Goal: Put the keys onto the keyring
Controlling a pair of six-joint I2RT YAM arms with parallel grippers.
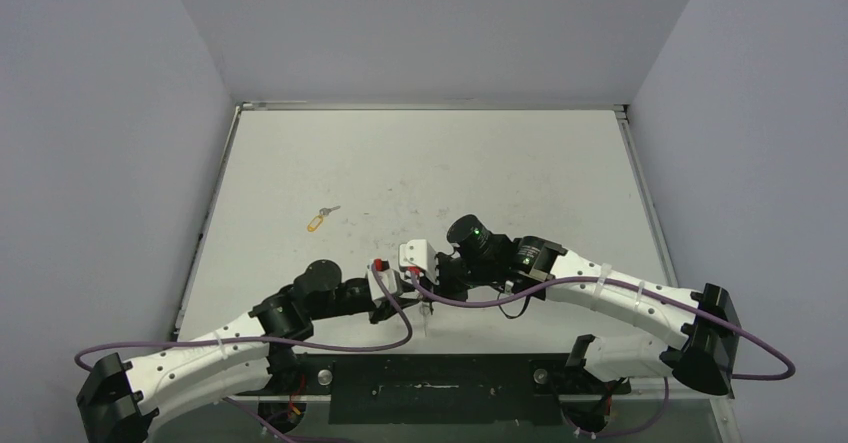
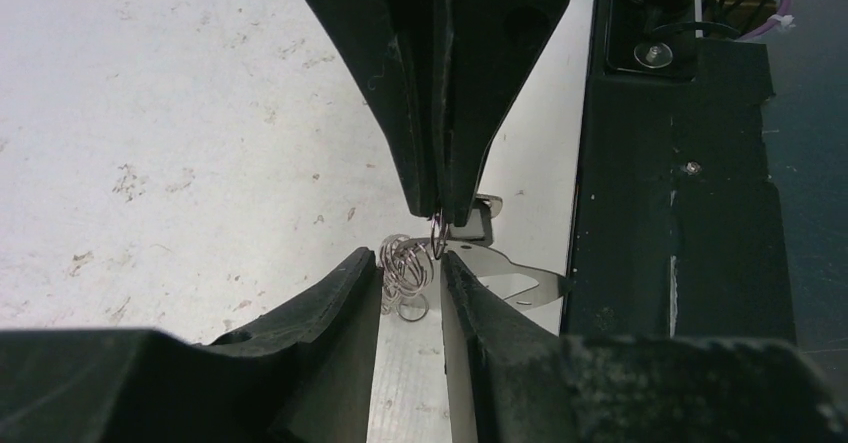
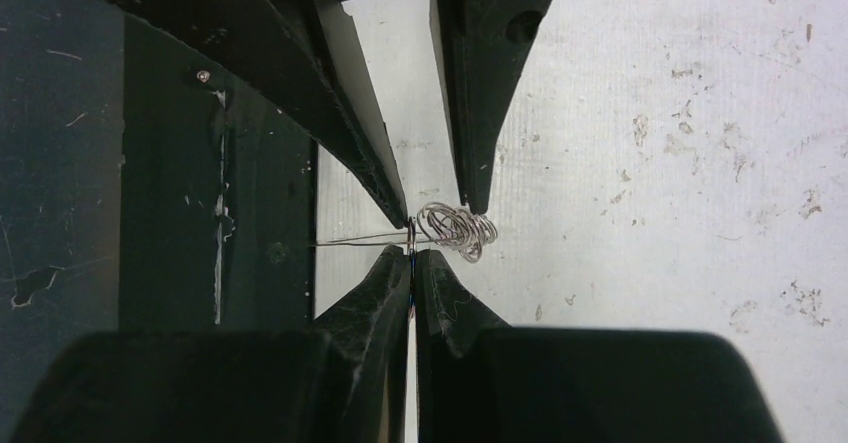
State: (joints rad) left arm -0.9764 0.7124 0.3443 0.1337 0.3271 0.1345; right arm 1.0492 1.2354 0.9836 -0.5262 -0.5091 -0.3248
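One key (image 1: 318,220), silver with a yellow oblong tag, lies alone on the table at mid-left. Both arms meet near the front edge. My right gripper (image 3: 411,255) (image 1: 436,285) is shut on a thin ring of the keyring's short chain. The flat silver keyring (image 2: 505,275) hangs from that ring and shows edge-on as a thin line (image 3: 350,240) in the right wrist view. My left gripper (image 2: 410,268) (image 1: 418,295) faces it, jaws a little apart, with the bunch of small rings (image 2: 405,266) (image 3: 457,229) in the gap between them. No other key shows.
A black mounting plate (image 2: 680,213) runs along the table's front edge right beside both grippers. Purple cables (image 1: 470,301) loop over the arms. Grey walls enclose the scuffed white table (image 1: 450,163) on three sides.
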